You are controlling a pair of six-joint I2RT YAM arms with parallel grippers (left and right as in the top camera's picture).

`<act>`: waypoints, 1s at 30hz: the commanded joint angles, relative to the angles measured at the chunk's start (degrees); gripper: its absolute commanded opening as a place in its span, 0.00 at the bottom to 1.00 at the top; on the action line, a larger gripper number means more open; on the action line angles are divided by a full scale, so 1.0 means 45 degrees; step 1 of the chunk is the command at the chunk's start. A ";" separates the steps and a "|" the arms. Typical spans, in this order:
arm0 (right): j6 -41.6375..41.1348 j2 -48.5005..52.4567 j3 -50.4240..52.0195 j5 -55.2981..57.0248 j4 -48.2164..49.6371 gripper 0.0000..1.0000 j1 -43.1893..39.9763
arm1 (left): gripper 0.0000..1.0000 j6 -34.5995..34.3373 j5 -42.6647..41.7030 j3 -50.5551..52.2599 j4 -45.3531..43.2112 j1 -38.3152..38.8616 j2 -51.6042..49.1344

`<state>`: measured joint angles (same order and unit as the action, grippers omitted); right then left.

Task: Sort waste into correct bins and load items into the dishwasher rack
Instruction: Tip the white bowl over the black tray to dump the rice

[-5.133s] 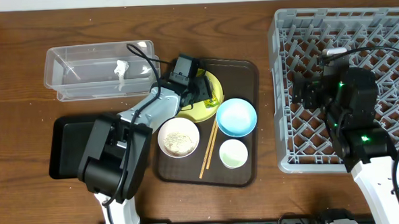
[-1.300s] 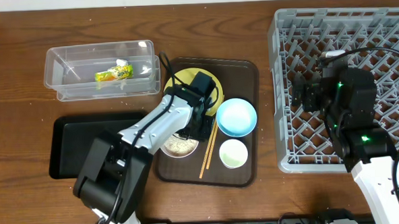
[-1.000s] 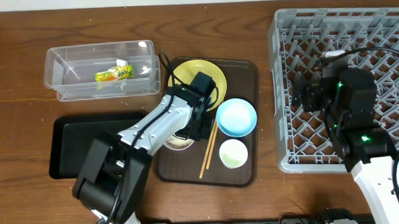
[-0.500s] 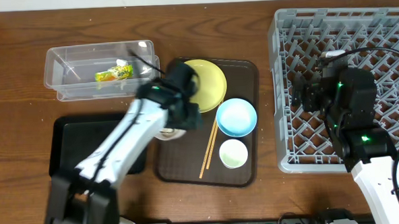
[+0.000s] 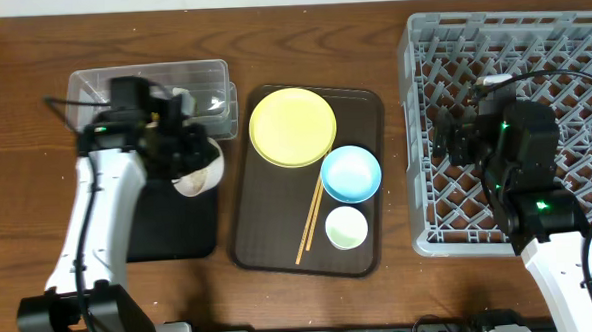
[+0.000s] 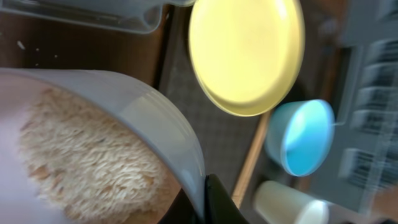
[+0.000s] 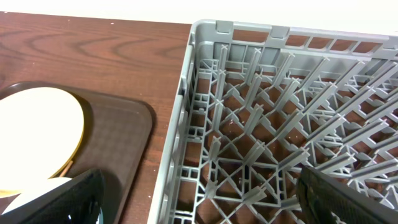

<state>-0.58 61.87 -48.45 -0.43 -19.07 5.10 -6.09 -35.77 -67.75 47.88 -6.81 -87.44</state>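
Wood table point(image 5: 31, 57). L gripper point(image 5: 182, 154) clamped on white bowl point(image 5: 198, 173), black tray point(image 5: 169, 232) below; rice point(image 6: 87, 162) shows in wrist-cam and overhead. R gripper point(image 7: 199, 196) apart, rack point(image 7: 261, 124) below.

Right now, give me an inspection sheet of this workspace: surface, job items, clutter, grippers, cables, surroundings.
Surface: wooden table, no spills seen.
Job's things: white bowl of rice held over a corner of the black tray, near the clear tub. The yellow plate, blue bowl, cup and chopsticks sit on the brown tray. No dishes are seen in the rack.
Clutter: nothing seen; the arm hides part of the tub.
Grippers: left gripper shut on the bowl's rim; right gripper open over the rack.
Cables: black cable over the right arm; another by the left.
Surroundings: pale wall.
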 commanded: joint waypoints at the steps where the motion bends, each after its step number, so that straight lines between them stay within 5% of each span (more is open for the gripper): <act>1: 0.0155 -0.0019 -0.0277 0.0044 -0.0005 0.97 -0.0083 | 0.06 0.1190 -0.3138 0.0398 0.0165 -0.1219 -0.0126; 17: 0.0340 -0.0019 -0.0277 0.0039 0.0000 0.97 -0.0083 | 0.06 0.2399 -0.8762 0.2545 0.0160 -0.5382 -0.0665; 30: 0.0335 -0.0019 -0.0277 0.0039 -0.0005 0.97 -0.0083 | 0.06 0.2225 -1.1419 0.2681 0.0209 -0.6173 -0.0704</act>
<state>0.47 61.87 -48.49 -0.43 -19.05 5.10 3.42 -80.40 -56.51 48.62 -34.30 -90.24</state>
